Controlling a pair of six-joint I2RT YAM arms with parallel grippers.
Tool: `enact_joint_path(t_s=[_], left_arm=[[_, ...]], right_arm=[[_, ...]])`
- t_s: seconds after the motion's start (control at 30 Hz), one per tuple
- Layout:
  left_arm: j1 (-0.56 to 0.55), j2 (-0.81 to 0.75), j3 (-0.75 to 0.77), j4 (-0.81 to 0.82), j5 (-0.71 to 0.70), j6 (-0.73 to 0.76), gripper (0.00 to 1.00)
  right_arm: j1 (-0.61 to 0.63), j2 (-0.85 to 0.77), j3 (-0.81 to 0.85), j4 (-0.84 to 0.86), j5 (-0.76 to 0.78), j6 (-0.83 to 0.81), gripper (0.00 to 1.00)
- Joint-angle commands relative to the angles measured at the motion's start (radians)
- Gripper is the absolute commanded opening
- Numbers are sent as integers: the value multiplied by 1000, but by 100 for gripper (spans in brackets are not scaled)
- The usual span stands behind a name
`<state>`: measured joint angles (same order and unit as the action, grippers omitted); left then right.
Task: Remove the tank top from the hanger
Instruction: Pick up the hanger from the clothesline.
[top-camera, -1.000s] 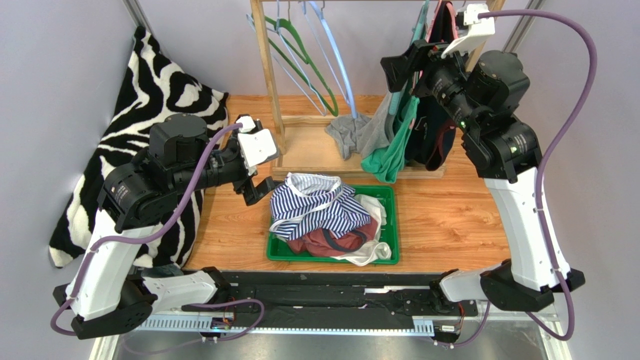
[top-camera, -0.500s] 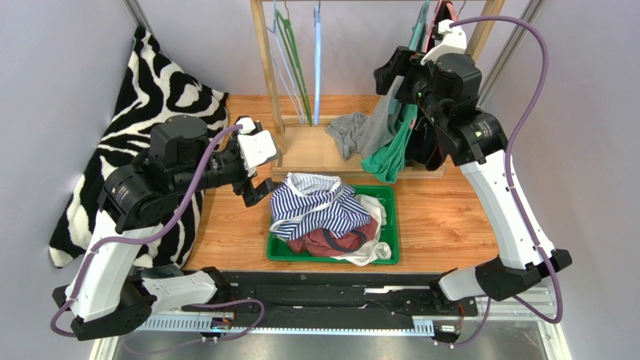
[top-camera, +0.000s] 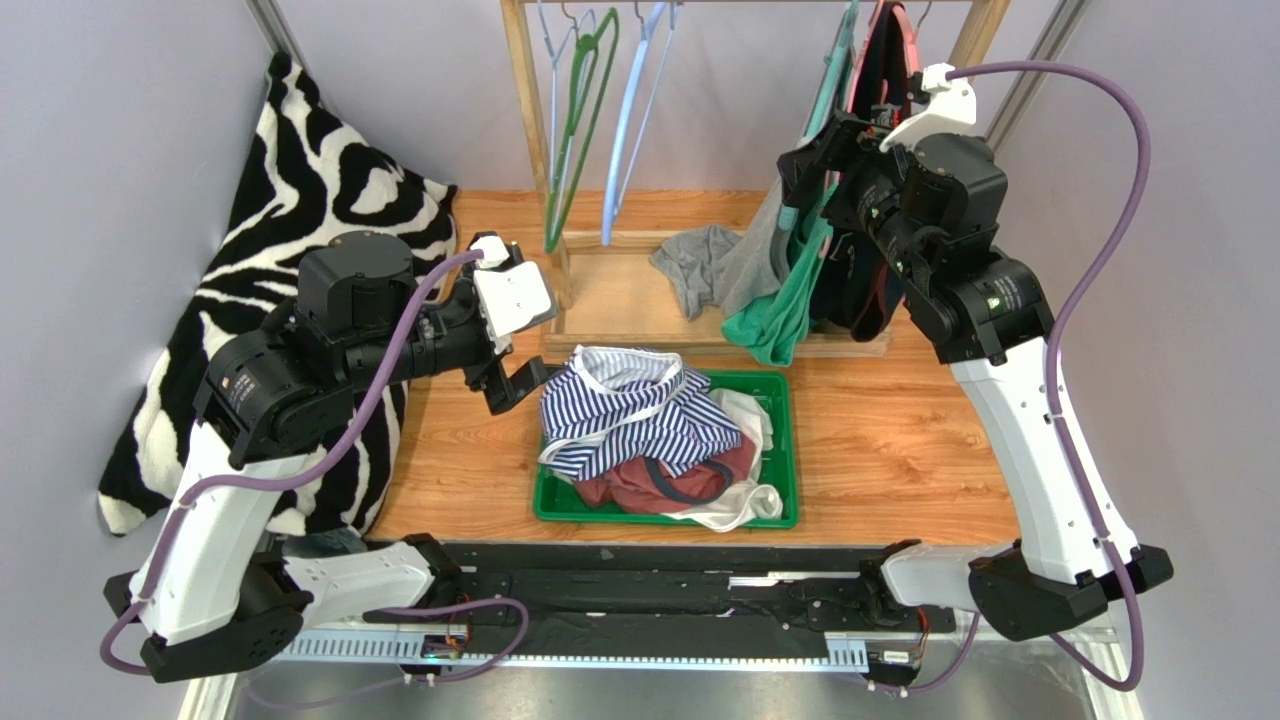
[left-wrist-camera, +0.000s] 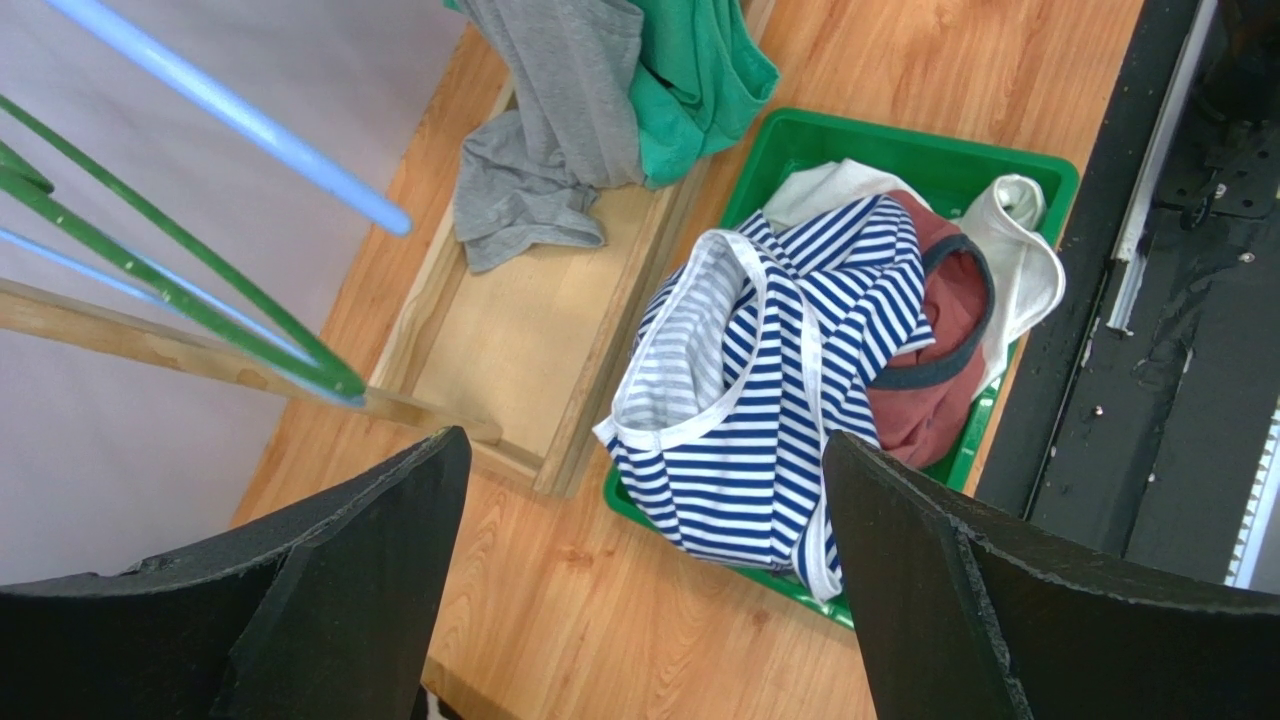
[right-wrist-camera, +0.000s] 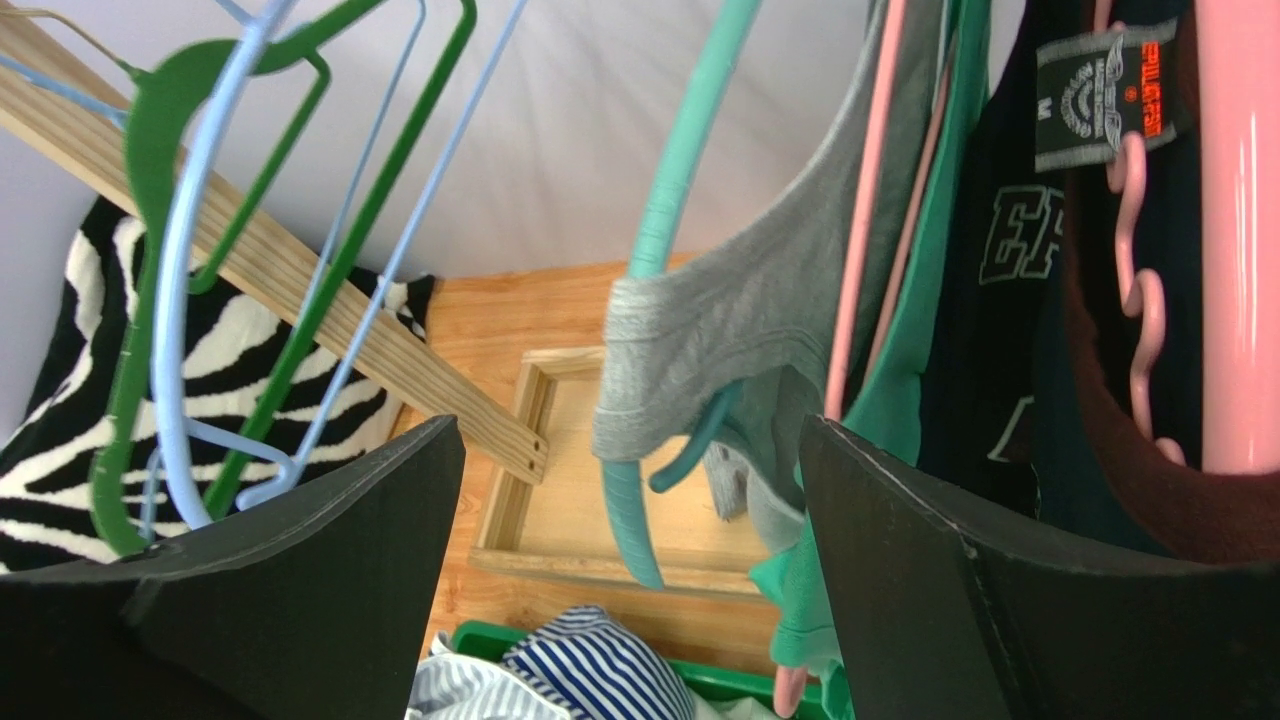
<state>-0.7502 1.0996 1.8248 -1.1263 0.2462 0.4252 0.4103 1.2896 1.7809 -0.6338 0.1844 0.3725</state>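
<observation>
Hanging at the upper right of the top view, the grey fabric tank top (top-camera: 714, 270) drapes from a teal plastic hanger (right-wrist-camera: 679, 180) on the wooden clothes rack (top-camera: 529, 135), its lower end bunched on the rack's base board. We see the right end effector (top-camera: 801, 150) raised beside it, released, its 2 jaws spread wide and gripping nothing. In the right wrist view the grey shoulder strap and the teal hanger arm show in the gap between the 2 black fingers (right-wrist-camera: 962, 600); we cannot tell whether either finger touches the cloth. Just right of the grey top hang a green garment (top-camera: 781, 308) and a black printed one (right-wrist-camera: 999, 375), with a pink hanger (right-wrist-camera: 1240, 225) at the frame's right edge. Bare green (left-wrist-camera: 181, 240) and light blue (left-wrist-camera: 226, 108) hangers hang at the upper middle. The left end effector (top-camera: 516, 378) sits at centre left above the wooden bench (top-camera: 902, 435), also released and empty, near a green plastic tray (left-wrist-camera: 917, 147) heaped with a blue-and-white striped top (top-camera: 631, 413) and other clothes. A zebra-print cloth (top-camera: 316, 165) lies at the far left.
</observation>
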Motion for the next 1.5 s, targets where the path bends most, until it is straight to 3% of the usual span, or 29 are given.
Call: enact_joint_path(t_s=[0.0,0.23,0.5,0.97,1.27,1.47], left_arm=[[6,-14,4,20,11,-11,96],[6,-23,-5,19,10,-9,96],[12,-24,-19,20,30,-17,96],[22,-29,-10,19,42,-20,97],[22,-43,-13,16,36,-17,97],[22,-49,-15,17,41,-19,97]], right_arm=[[-36,-9,-37,-4,-56,35,87],[-38,-4,-40,-21,-57,31,89],[25,-75,-57,29,49,-23,100],[168,120,152,-52,328,-80,98],[168,71,35,-26,357,-29,100],[147,74,52,-66,380,-67,100]])
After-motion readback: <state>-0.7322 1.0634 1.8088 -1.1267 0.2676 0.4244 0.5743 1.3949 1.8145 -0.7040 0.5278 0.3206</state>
